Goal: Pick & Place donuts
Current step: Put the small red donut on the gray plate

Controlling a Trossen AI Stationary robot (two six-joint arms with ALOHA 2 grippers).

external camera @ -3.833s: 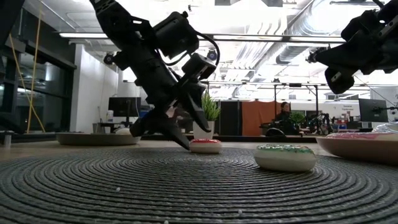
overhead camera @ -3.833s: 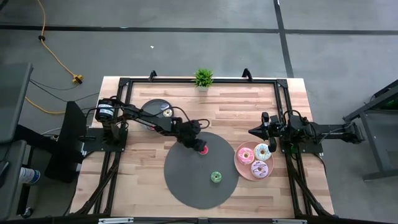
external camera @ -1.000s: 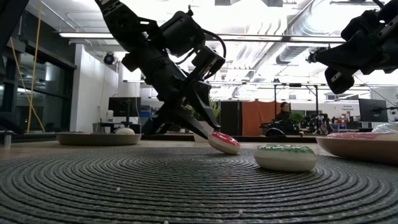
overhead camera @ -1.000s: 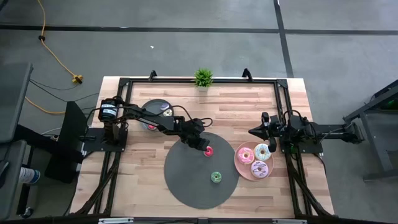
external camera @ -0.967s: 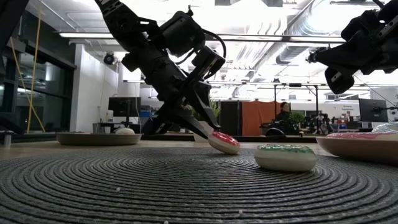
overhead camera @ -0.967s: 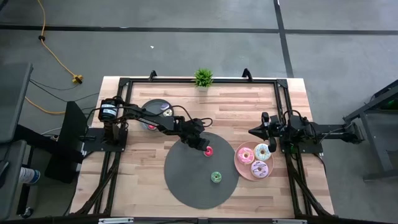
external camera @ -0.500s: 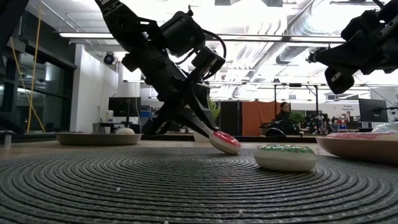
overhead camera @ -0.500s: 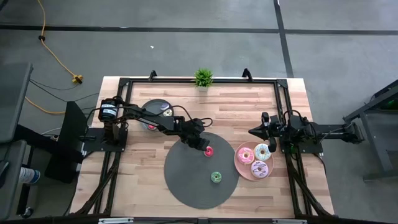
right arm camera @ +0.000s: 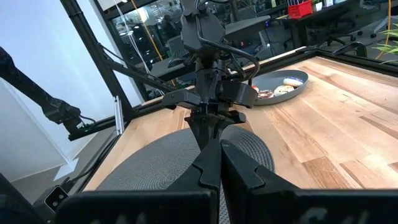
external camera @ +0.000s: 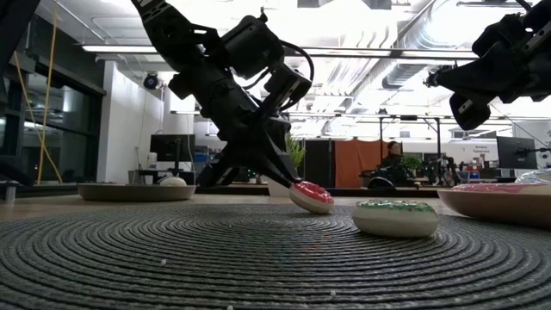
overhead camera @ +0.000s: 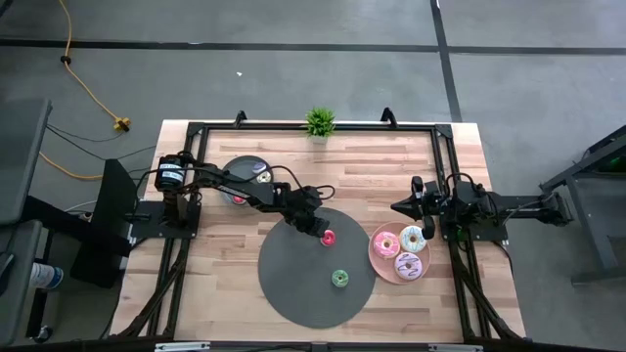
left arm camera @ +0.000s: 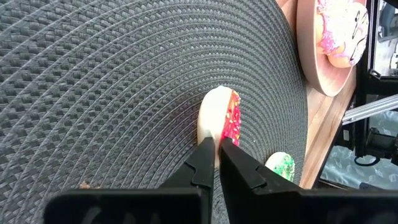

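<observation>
Even overhead light is filling the high view, casting only faint shadows. In the low view, bright ceiling strips are shining behind the left gripper (external camera: 288, 185), leaving it a dark silhouette, while the woven mat (external camera: 258, 258) nearest the lens is blurring. Beyond the right gripper (right arm camera: 219, 146), a pale wall and dark glass are filling the background.

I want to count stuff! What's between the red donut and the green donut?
Nothing but bare grey mat lies between the red donut, pinched by the left gripper, and the green donut; the high view shows it.

No legible text or labels; background signs maybe too blurry.
</observation>
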